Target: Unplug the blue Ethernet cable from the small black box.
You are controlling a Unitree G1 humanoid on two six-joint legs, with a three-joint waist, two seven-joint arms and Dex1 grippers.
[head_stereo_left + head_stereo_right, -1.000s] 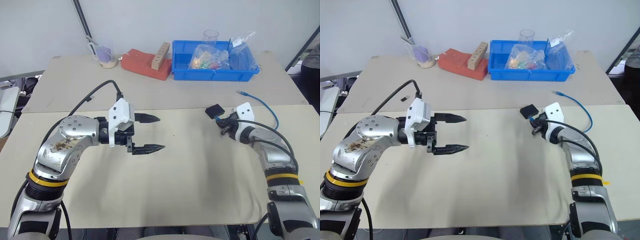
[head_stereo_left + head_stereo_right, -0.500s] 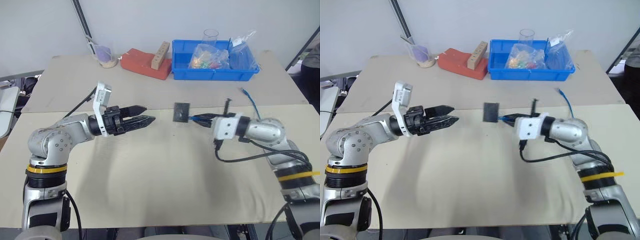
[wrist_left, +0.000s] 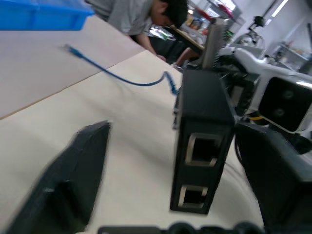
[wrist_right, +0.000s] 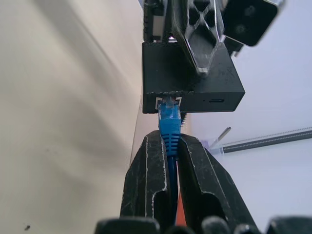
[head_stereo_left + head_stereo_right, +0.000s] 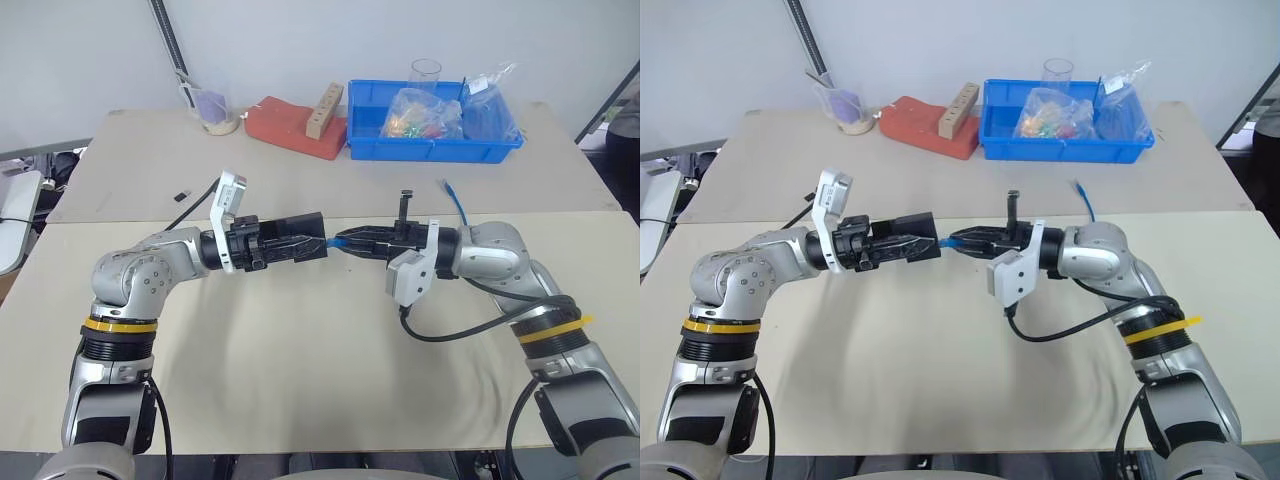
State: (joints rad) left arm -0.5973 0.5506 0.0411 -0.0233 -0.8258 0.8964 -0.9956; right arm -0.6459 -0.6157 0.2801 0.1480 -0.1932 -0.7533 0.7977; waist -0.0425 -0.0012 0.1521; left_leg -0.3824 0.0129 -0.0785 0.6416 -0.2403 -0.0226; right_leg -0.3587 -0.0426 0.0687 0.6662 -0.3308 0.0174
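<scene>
The small black box (image 3: 202,112) hangs in the air over the middle of the table, two empty ports facing my left wrist camera. My left gripper (image 5: 312,247) is open, one finger on each side of the box with a gap showing at both. The blue Ethernet cable (image 4: 170,122) is plugged into the box's far side (image 4: 165,73). My right gripper (image 4: 168,142) is shut on the cable just behind the plug, pointing level toward the left gripper. The rest of the cable trails behind the right arm, and its free end (image 5: 448,189) lies on the back table.
At the back stand a blue bin (image 5: 432,148) of bagged items, a red block (image 5: 290,128) with a pale strip on it, and a cup (image 5: 212,112). A tiny black piece (image 5: 183,194) lies at the left. A person (image 3: 141,14) bends beyond the table.
My right gripper has carried the box on its cable to the left and up, to the left gripper. The left gripper has rolled, and its fingers have come in around the box.
</scene>
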